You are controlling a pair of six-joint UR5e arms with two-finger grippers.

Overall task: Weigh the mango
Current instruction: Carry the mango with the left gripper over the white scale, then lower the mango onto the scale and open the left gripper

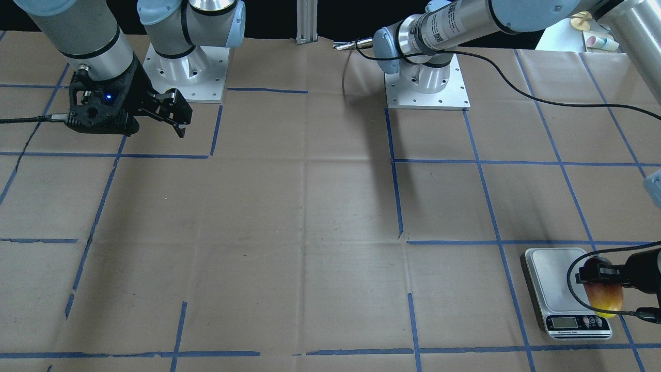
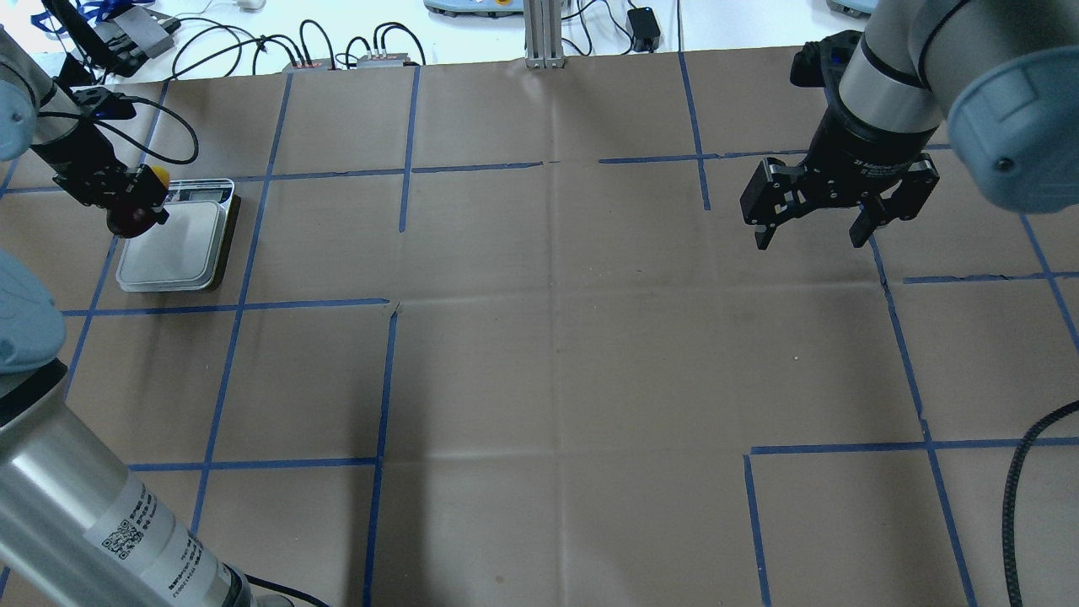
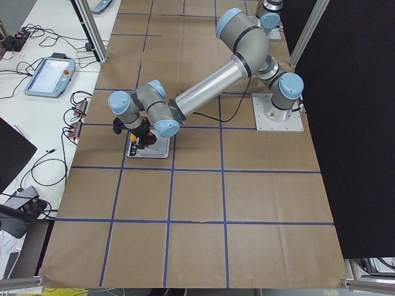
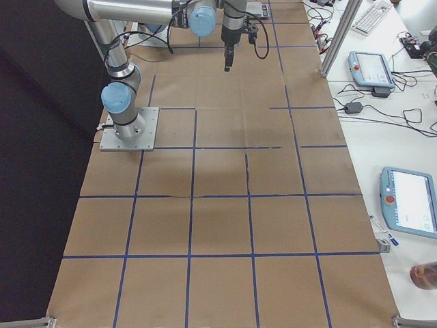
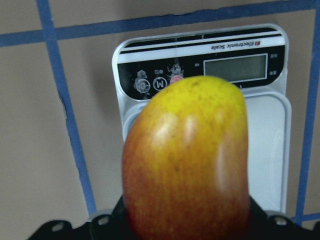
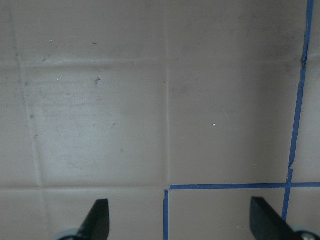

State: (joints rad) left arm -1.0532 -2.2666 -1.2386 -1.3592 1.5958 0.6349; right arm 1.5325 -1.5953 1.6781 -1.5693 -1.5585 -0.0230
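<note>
Here a glossy oval mango [image 5: 187,160] hangs over the flat scale [image 5: 267,150]

Bright, even overhead light. Soft, diffuse shadows lie on the brown paper [image 1: 330,206]. Pale highlights streak the mango [image 5: 186,165] in the left wrist view.

Mango [image 5: 187,160], smooth oval fruit, dark red at one end fading through orange to yellow; clasped near its red end by the left gripper [image 1: 599,274]; over the scale [image 1: 555,274], yellow tip toward the display; contact with plate unclear
</note>
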